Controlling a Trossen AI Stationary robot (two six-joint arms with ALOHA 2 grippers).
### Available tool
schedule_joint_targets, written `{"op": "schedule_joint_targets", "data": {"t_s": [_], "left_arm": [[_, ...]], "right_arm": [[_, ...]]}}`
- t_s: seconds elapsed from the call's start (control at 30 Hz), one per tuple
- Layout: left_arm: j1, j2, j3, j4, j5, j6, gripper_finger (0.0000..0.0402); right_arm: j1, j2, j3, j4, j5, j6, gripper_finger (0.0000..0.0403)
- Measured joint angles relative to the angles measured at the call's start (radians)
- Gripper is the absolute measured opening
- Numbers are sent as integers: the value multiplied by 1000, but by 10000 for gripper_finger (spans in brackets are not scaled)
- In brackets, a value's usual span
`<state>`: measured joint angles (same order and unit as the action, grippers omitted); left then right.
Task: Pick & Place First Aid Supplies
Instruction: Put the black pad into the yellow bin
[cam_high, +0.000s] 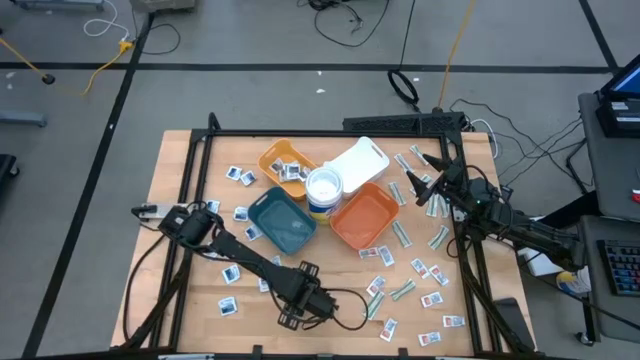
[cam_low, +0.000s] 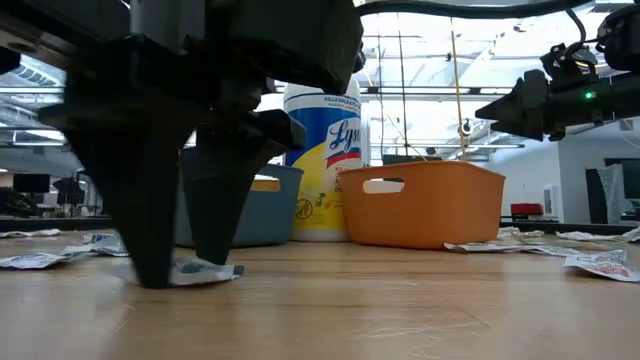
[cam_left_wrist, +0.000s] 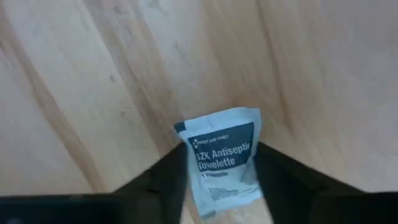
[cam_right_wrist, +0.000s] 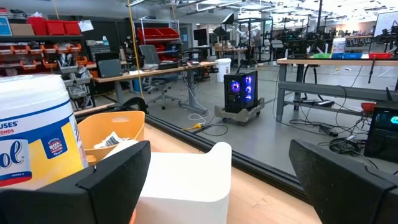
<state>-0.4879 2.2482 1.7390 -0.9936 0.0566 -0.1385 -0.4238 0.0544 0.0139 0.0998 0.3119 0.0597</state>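
Observation:
My left gripper (cam_high: 300, 298) points down at the table's near middle, open, with its fingertips low at the wood (cam_low: 185, 270). A white packet with a dark blue "Antiseptic Towelette" label (cam_left_wrist: 224, 158) lies flat on the table between its two fingers. In the low view the same packet (cam_low: 208, 270) shows at the fingertips. My right gripper (cam_high: 428, 190) hangs open in the air over the far right part of the table (cam_low: 500, 108), holding nothing. In its wrist view its fingers (cam_right_wrist: 221, 186) stand wide apart. Many more small packets (cam_high: 430, 270) lie scattered over the table. My left gripper comes from above, pointing down, with one finger (cam_left_wrist: 165, 180) on each side of the towelette packet's long edges (cam_left_wrist: 249, 168). The packet lies flat on the wood. Whether the fingers touch its edges I cannot tell.
At the table's middle stand a blue tray (cam_high: 283, 222), an orange tray (cam_high: 365, 215), a yellow tray (cam_high: 288, 165) with packets in it, a white tray (cam_high: 357, 160) and a white round wipes tub (cam_high: 323, 190). Packets lie along the left (cam_high: 232, 275) and right sides.

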Motion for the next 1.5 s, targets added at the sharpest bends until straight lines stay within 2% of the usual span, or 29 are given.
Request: {"op": "schedule_joint_targets", "data": {"t_s": [0.2, 0.27, 0.53, 0.73, 1.1, 1.3, 1.5], "left_arm": [[12, -5, -1, -43, 4, -56, 31], [16, -20, -3, -93, 26, -54, 14], [45, -169, -3, -303, 27, -44, 8], [63, -294, -11, -363, 27, -106, 11], [68, -517, -235, -360, 23, -100, 10], [226, -612, -314, -363, 3, -129, 9], [484, -676, -335, -369, -6, -104, 7]], "right_arm": [[0, 0, 0, 0, 0, 0, 377], [0, 0, 0, 0, 0, 0, 377], [0, 1, 0, -1, 0, 0, 377], [0, 1, 0, 0, 0, 0, 377], [0, 1, 0, 0, 0, 0, 377], [0, 1, 0, 0, 0, 0, 377], [0, 1, 0, 0, 0, 0, 377]]}}
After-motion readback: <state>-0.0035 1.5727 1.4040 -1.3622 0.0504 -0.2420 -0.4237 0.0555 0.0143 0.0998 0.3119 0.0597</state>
